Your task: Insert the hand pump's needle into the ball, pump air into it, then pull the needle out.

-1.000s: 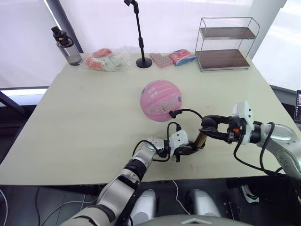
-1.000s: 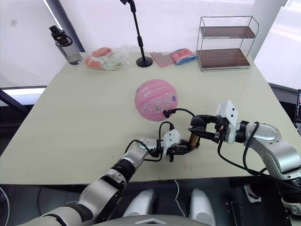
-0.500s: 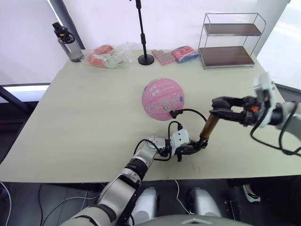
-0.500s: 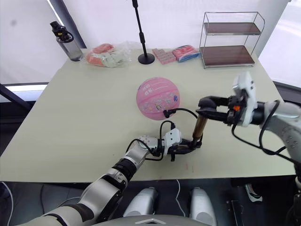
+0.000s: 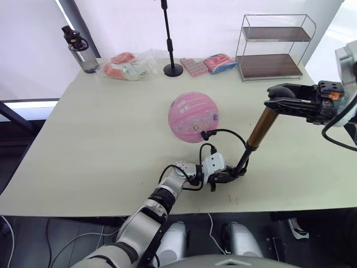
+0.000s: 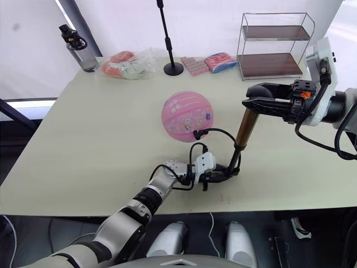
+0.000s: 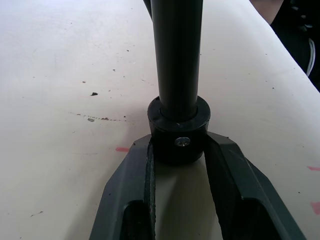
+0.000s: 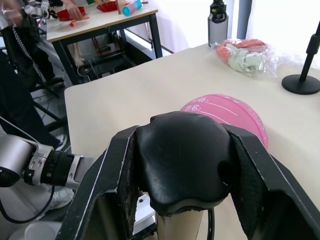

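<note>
Beige table (image 5: 100, 128) carries the ball (image 5: 193, 118) — soft, rollable. Just beside it the hand pump (image 5: 254, 137) stands tilted, stiff: left gripper (image 7: 176, 150) clenches its base, right gripper (image 8: 181, 150) its handle — hose feeding the ball.

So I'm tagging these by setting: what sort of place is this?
Most likely an indoor robotics lab or test room. A plain work table holds staged props: a wire shelf rack, a stand pole and a water bottle. The right wrist view shows another cluttered workbench.
</note>
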You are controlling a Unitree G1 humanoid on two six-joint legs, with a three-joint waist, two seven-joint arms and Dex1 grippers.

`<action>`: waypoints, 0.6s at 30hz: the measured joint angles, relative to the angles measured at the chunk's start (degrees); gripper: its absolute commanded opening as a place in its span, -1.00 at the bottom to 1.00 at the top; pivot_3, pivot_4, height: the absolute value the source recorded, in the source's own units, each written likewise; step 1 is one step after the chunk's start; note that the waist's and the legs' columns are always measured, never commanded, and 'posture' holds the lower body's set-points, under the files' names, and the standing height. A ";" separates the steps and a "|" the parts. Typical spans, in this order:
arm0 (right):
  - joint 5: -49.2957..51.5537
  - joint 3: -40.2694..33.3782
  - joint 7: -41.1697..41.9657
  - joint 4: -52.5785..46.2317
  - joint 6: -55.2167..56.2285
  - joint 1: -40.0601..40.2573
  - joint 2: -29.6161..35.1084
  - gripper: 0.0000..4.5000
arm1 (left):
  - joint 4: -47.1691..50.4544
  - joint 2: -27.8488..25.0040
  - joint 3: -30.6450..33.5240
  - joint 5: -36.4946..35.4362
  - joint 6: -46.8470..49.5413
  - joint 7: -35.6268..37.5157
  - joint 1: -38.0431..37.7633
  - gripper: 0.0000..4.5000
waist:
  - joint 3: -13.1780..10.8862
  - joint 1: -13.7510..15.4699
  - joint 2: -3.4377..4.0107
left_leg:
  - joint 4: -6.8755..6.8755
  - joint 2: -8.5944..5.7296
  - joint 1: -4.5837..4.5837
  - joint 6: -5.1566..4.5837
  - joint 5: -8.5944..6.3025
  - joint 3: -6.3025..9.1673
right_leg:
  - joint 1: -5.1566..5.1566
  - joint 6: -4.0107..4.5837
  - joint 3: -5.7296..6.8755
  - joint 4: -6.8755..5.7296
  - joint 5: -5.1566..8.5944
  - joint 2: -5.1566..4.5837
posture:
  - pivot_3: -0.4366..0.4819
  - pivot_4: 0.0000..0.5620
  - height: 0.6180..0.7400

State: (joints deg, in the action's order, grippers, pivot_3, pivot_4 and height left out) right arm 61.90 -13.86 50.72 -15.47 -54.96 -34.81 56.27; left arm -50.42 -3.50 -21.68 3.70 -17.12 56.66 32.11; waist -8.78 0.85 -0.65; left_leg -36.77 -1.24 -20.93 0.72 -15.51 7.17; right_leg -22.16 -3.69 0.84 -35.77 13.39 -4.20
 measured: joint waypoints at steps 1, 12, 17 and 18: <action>0.03 0.00 -0.02 0.02 -0.02 0.00 0.00 -0.17 | 0.00 0.00 0.00 0.00 -0.01 0.00 0.00 -0.51 | 0.00 -0.01 0.00 | 0.00 0.00 0.00 0.00 0.00 -0.01 | 0.00 0.00 0.00 0.00 0.00 0.00 | -0.05 -0.47 0.86; -3.99 -0.59 -0.35 -6.58 5.41 9.49 -3.53 -0.17 | -0.11 -0.17 -0.14 0.09 -0.01 -0.24 -0.10 -0.51 | 0.17 -0.11 -0.10 | 0.02 0.03 0.12 0.00 0.00 -0.02 | 0.07 -0.01 0.00 -0.01 0.00 0.03 | -0.05 -0.47 0.86; -10.37 4.15 0.15 -7.82 11.61 15.42 -7.80 -0.17 | -0.22 -0.37 -0.19 0.22 -0.01 -0.55 -0.25 -0.51 | 0.36 -0.14 -0.22 | 0.03 0.05 0.22 0.01 0.00 -0.02 | 0.14 -0.02 -0.01 -0.01 0.01 0.04 | -0.05 -0.47 0.86; -11.67 4.99 0.05 -7.75 12.97 16.43 -9.01 -0.17 | -0.24 -0.41 -0.19 0.24 -0.02 -0.58 -0.26 -0.51 | 0.41 -0.15 -0.26 | 0.03 0.07 0.24 0.01 0.00 -0.01 | 0.15 -0.02 0.00 -0.01 0.01 0.06 | -0.05 -0.47 0.86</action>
State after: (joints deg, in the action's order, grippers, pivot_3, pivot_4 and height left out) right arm 50.22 -8.87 50.77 -23.22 -41.99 -18.38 47.25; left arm -50.66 -3.91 -21.86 3.94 -17.13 56.08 31.85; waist -8.37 0.70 -0.92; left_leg -36.74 -1.17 -20.69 0.73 -15.52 7.16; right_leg -22.00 -3.70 0.84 -35.78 13.39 -4.14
